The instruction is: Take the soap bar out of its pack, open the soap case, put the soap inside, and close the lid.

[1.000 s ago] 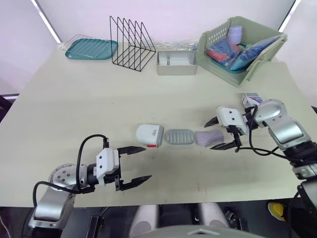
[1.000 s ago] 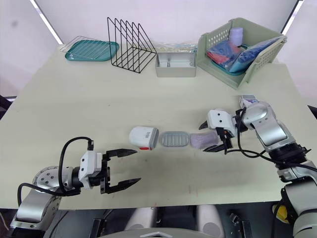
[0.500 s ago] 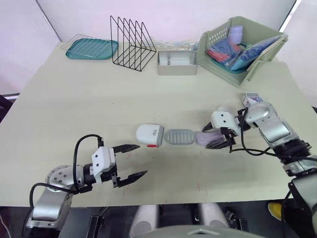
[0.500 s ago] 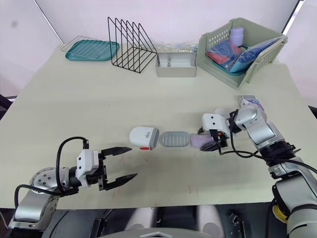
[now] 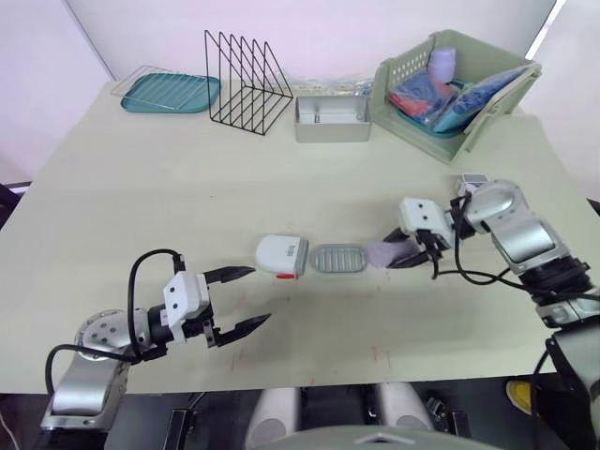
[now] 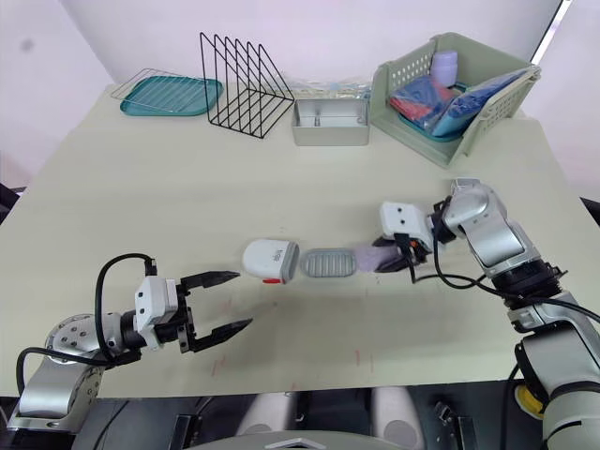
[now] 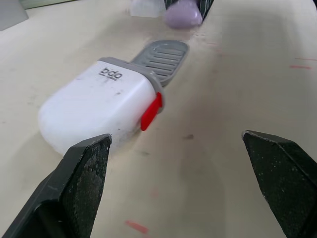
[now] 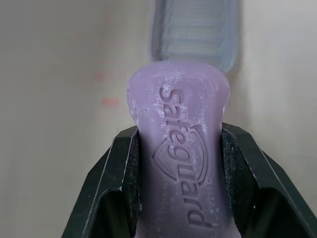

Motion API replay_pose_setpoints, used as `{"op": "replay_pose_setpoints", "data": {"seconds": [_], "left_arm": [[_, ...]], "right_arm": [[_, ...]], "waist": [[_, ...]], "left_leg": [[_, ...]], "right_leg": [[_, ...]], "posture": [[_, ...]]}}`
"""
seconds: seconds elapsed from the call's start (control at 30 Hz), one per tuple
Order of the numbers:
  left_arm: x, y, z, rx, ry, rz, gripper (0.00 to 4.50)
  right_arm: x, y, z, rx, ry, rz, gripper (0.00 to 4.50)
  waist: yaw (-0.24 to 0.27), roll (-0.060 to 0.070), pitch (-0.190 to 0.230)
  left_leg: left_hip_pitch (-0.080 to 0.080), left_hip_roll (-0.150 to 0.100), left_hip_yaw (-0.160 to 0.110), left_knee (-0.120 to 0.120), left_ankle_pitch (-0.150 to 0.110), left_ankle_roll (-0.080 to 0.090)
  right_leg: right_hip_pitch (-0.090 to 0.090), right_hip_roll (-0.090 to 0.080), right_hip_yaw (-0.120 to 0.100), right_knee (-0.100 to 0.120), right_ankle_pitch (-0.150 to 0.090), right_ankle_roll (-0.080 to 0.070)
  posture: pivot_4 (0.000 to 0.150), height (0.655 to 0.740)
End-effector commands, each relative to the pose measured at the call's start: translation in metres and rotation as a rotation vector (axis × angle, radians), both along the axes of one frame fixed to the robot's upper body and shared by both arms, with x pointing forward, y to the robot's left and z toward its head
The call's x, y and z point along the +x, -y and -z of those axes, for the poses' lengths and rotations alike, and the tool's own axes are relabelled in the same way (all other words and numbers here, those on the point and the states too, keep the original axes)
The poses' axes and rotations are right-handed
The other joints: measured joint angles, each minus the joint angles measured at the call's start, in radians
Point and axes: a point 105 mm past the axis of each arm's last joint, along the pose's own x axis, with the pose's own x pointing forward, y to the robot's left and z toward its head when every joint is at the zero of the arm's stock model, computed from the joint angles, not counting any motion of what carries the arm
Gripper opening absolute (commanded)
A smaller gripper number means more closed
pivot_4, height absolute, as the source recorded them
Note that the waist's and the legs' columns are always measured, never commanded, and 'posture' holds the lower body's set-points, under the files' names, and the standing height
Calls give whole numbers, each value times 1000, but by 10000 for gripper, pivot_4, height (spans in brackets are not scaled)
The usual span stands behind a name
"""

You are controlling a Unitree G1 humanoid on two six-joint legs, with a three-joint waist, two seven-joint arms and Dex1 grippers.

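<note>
The purple soap bar [image 5: 378,253] is clamped between the fingers of my right gripper [image 5: 394,253], with its free end at the right end of the grey ribbed tray [image 5: 339,258] of the soap case. The right wrist view shows the soap [image 8: 181,148] between both fingers [image 8: 119,183], the tray [image 8: 195,29] just beyond it. The case's white lid [image 5: 281,255], with a red latch, lies open to the left of the tray. My left gripper [image 5: 262,294] hovers open near the table's front, left of and below the lid [image 7: 99,109], holding nothing.
At the back stand a teal tray [image 5: 169,92], a black wire rack [image 5: 247,82], a grey metal box [image 5: 332,120] and a green basket [image 5: 450,89] of packets. A small white and purple box [image 5: 472,180] sits behind my right wrist.
My right gripper went from open around the soap to shut on it, shifting slightly toward the tray. My left gripper drew back a little to the left, still open.
</note>
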Motion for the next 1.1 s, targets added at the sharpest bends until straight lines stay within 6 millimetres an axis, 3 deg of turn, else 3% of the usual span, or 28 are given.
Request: {"op": "replay_pose_setpoints", "data": {"seconds": [0.03,0.3,0.7,0.77,0.87,0.9,1.1], "left_arm": [[6,-8,-11,-16,42,-35,45000],[14,-6,-16,-29,64,-58,45000],[15,-7,-19,-20,75,-65,45000],[15,-6,-19,-19,76,-65,45000],[14,-6,-20,-16,78,-65,45000],[14,-6,-20,-16,79,-65,45000],[18,-7,-24,6,97,-57,45000]], "right_arm": [[-4,-29,-27,79,26,21,16434],[-4,-74,-8,75,49,46,16434],[-5,-83,4,35,38,30,16434],[-5,-83,4,31,35,27,26621],[-4,-82,3,37,44,30,38338],[-4,-82,2,41,50,33,44663],[-4,-65,-23,238,60,46,44663]], "waist": [[-3,0,0],[-5,0,0],[-19,0,0],[-19,0,0],[-19,0,0],[-19,0,0],[-13,0,0]], "left_leg": [[0,0,0,0,0,0],[-1,-2,-2,-1,0,0],[-1,-2,-2,-3,0,0],[-1,-2,-2,-3,0,0],[-1,-2,-3,-3,0,0],[-1,-1,-3,-3,0,0],[-1,-2,-5,-3,0,0]], "right_leg": [[0,0,0,0,0,0],[0,-1,-1,0,0,0],[-2,-1,-1,0,0,0],[-2,-1,-1,0,0,0],[-2,-1,-1,0,0,0],[-2,-1,-1,0,0,0],[-2,-1,-1,0,0,0]], "posture": [[1500,7400],[1500,7400],[1500,7400],[1500,7400],[1500,7400],[1500,7400],[1500,7400]]}}
